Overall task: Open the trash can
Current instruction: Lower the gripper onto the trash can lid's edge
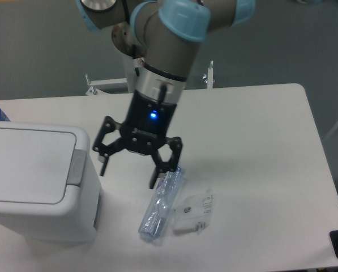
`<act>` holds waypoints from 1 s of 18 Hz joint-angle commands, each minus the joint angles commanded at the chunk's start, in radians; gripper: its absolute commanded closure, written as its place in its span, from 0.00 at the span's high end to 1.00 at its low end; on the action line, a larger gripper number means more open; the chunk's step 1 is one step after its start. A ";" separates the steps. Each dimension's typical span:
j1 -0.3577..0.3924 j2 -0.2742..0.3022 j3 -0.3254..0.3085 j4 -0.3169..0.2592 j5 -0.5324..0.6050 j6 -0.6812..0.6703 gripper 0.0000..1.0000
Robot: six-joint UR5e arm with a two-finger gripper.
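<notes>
The trash can (35,181) sits at the table's left edge, lid flat and shut, its grey push tab (76,168) facing the arm; the gripper (129,169) hangs just right of it, fingers spread wide and holding nothing. The right finger (157,170) is well above the crushed bottle (161,205), with a small clear packet (194,214) beside that; a careless sweep could drag the bottle, and a push landing off the tab might shove the whole bin.

smooth white plastic trash can (30,187); crinkled clear plastic bottle (162,207).
</notes>
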 joint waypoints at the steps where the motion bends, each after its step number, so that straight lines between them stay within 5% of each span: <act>1: -0.005 0.002 -0.009 0.002 0.000 0.002 1.00; 18: -0.017 -0.002 -0.051 0.009 0.014 0.006 1.00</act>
